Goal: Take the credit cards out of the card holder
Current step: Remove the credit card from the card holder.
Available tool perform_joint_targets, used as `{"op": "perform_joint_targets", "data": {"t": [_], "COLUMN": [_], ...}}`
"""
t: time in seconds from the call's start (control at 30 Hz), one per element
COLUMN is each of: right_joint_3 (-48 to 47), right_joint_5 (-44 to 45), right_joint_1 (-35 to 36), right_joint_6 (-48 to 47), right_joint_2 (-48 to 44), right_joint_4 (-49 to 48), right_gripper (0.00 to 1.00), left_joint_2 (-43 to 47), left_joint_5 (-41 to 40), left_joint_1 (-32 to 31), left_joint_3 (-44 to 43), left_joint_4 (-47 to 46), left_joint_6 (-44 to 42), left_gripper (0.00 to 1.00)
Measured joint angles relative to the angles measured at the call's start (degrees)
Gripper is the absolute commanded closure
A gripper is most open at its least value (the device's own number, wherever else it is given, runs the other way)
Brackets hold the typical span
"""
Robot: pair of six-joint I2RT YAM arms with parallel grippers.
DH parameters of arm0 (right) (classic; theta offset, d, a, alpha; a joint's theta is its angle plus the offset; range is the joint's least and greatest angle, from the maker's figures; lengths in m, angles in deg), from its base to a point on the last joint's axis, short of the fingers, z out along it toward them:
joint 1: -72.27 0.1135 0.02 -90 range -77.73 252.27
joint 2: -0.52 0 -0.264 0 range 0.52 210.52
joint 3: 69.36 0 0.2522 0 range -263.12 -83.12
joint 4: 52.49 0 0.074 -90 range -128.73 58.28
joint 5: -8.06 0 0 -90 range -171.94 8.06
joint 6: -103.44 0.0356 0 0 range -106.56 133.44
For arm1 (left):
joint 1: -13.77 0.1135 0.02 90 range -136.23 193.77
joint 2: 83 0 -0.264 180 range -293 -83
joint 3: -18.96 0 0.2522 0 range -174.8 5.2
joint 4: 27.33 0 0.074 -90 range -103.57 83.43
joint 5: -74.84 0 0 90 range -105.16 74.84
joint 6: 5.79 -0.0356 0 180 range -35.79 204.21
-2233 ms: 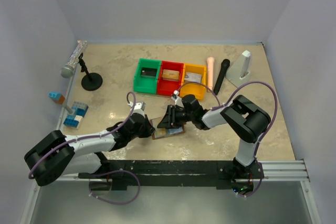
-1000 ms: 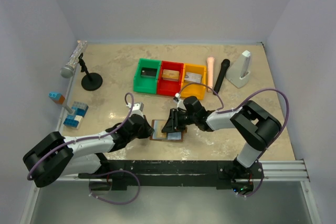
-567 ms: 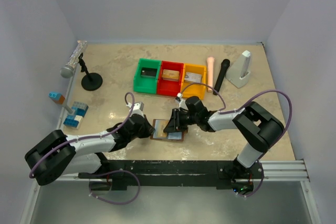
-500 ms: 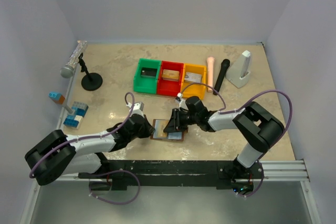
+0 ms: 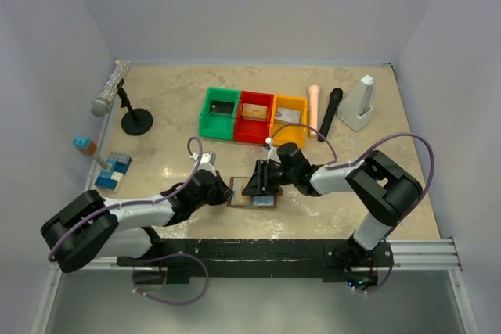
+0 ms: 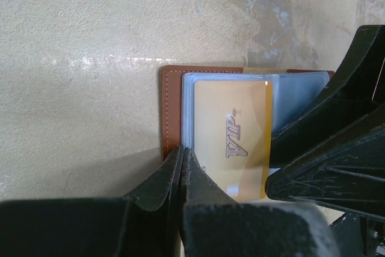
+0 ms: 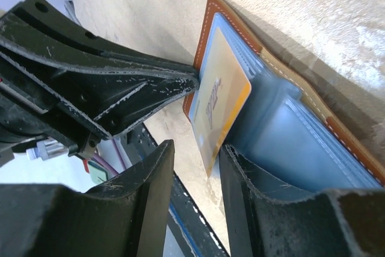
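Closed left gripper [image 6: 182,156] pinned card holder's [image 6: 171,106] left edge; right gripper [image 7: 198,148], narrowly parted, straddled gold card's [image 6: 234,142] corner, bare table [image 5: 180,115] far-left.

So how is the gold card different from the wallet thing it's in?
The gold card is shiny yellow-orange with VIP written on it; the card holder is brown with stitching and bluish sleeves. The card is smaller and sits inside the holder. Both are flat rectangles.
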Motion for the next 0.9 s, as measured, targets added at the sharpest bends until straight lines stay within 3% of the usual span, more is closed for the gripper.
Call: {"op": "perform_joint_targets", "data": {"t": [0.9], "right_joint_3": [-2.0], "right_joint_5": [-2.0], "right_joint_1": [-0.8], "right_joint_6": [4.3], "right_joint_2": [5.4], "right_joint_4": [-5.6], "right_gripper": [0.62], "left_joint_2": [-2.2], "left_joint_5": [1.9], "left_joint_1": [0.4], "left_joint_3": [1.6], "left_joint_4": [-6.4], "left_joint_6": [0.1], "left_gripper": [1.00]}}
